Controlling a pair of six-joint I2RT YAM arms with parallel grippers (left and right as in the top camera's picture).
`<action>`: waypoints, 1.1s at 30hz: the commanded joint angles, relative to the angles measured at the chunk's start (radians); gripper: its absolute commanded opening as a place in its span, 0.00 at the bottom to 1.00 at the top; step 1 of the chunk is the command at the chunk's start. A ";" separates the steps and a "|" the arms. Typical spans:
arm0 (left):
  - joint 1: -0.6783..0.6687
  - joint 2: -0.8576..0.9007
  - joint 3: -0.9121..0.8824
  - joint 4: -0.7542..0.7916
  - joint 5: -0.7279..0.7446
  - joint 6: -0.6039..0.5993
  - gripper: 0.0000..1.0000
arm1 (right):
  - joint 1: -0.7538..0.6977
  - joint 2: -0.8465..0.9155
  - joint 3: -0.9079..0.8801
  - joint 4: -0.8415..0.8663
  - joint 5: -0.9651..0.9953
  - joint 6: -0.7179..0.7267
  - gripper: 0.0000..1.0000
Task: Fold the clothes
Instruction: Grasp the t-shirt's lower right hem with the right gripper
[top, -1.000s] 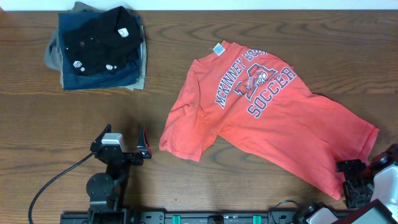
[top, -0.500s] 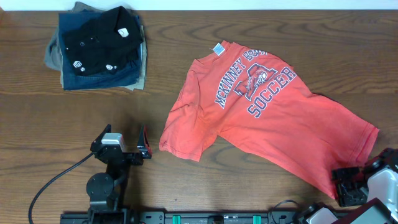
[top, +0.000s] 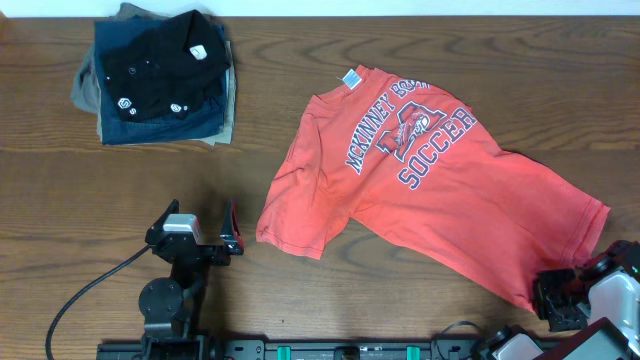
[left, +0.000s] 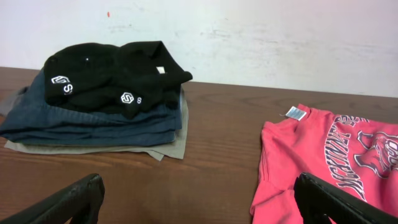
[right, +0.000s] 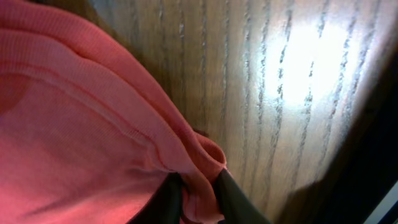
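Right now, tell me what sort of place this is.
Likely a robot lab bench for folding laundry: arms mounted at a wooden table, a red T-shirt spread out, a folded stack set aside.

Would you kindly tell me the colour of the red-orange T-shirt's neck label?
The T-shirt has a light blue neck label, clearest in the left wrist view.

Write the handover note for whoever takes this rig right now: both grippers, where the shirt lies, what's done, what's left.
Left gripper: open, empty, by the near edge of the wooden table.
Right gripper: shut on the hem of the red-orange short-sleeved cotton T-shirt with printed lettering, at its near right corner.
T-shirt: spread right of centre, lettering up, slightly rumpled, unfolded.
Stack of folded black, blue and khaki garments: far left corner, apart from both grippers.
Done: hem corner gripped; no fold made.
Left: every fold.
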 joint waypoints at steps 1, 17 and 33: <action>-0.002 -0.006 -0.017 -0.034 0.014 0.003 0.98 | -0.008 0.000 0.005 -0.018 0.010 0.004 0.05; -0.002 -0.006 -0.017 -0.034 0.014 0.003 0.98 | -0.008 0.000 0.431 -0.383 0.021 -0.091 0.07; -0.002 -0.006 -0.017 -0.034 0.014 0.003 0.98 | -0.008 0.000 0.437 -0.396 -0.032 -0.125 0.05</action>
